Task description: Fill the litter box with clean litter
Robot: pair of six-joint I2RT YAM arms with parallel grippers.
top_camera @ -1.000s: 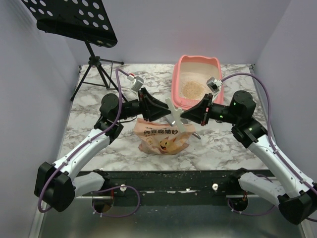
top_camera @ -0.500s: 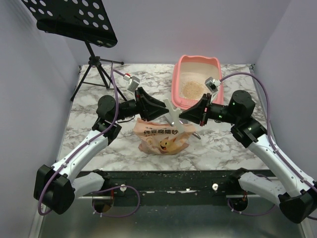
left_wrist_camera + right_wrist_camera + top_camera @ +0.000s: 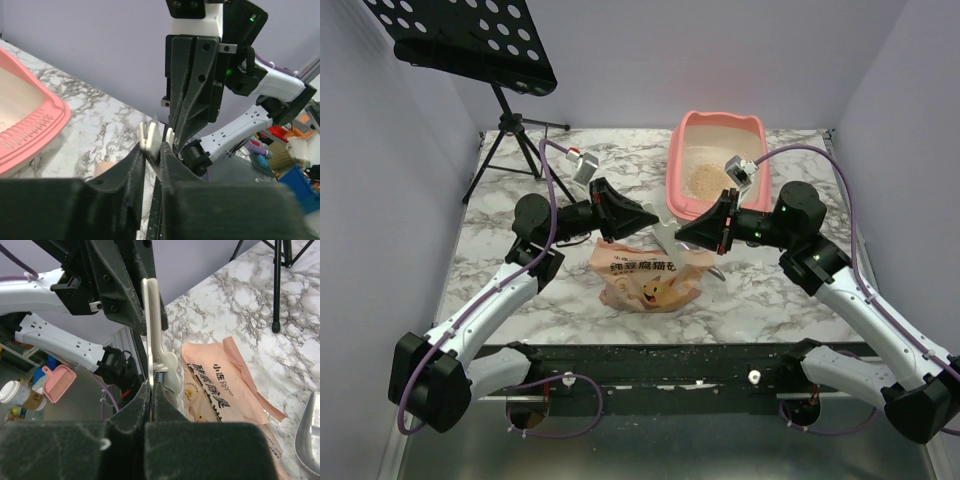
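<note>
The pink litter box [image 3: 678, 170] stands at the back right, with a small pile of tan clean litter [image 3: 707, 179] inside; its rim [image 3: 35, 131] also shows in the left wrist view. An orange-tan printed bag [image 3: 648, 277] lies in the middle of the table. Above it hangs a white spring clip [image 3: 665, 236], held from both sides. My left gripper [image 3: 651, 223] pinches the clip [image 3: 149, 135] between its fingertips. From the other side, my right gripper [image 3: 151, 385] is shut on the clip's flat handle [image 3: 151, 320].
A grey metal scoop [image 3: 310, 440] lies on the marble just right of the bag [image 3: 225, 390]. A black perforated music stand [image 3: 470, 40] on a tripod [image 3: 516, 140] stands at the back left. Walls close in the table on three sides.
The left jaws have narrowed onto the clip, whose splayed X shape has folded in. Both grippers have stayed almost in place with the clip.
</note>
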